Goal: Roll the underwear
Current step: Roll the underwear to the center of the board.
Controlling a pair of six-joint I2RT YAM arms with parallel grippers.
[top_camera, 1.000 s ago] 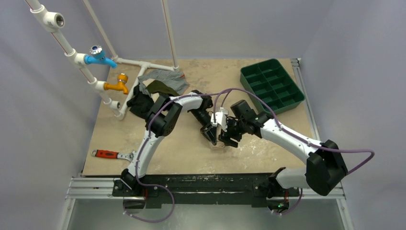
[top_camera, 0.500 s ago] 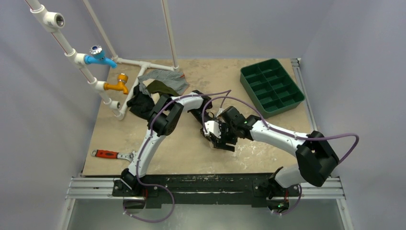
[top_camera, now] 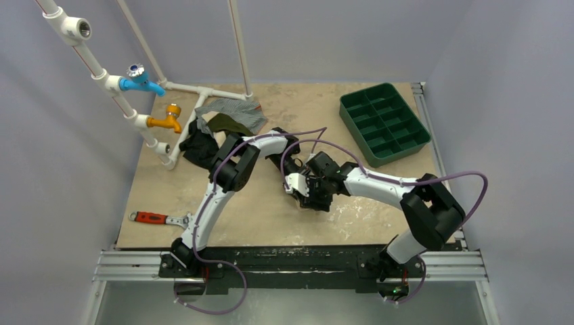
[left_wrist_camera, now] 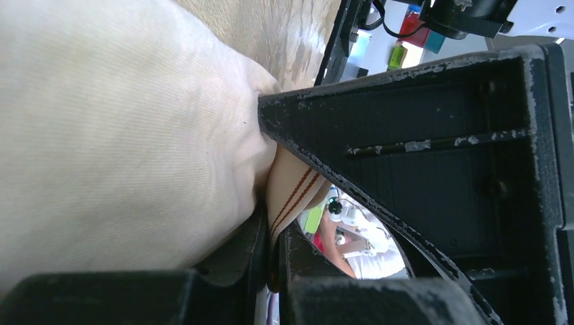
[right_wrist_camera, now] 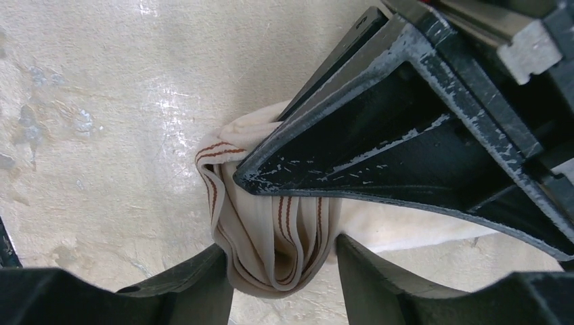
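Rolling is under way: the left hand (left_wrist_camera: pixel 274 203) clenches the small pale beige cloth underwear (right_wrist_camera: pixel 271 210), while the right hand (right_wrist_camera: pixel 281 247) straddles the bundle, its grip unclear, and probably needs to clamp and turn next.

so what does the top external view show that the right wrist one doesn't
Only the top external view shows the green tray, the wrench and the clothes pile. The right wrist view shows the underwear, its red-striped band bunched between the fingers of the right hand. Both show the table and the right hand.
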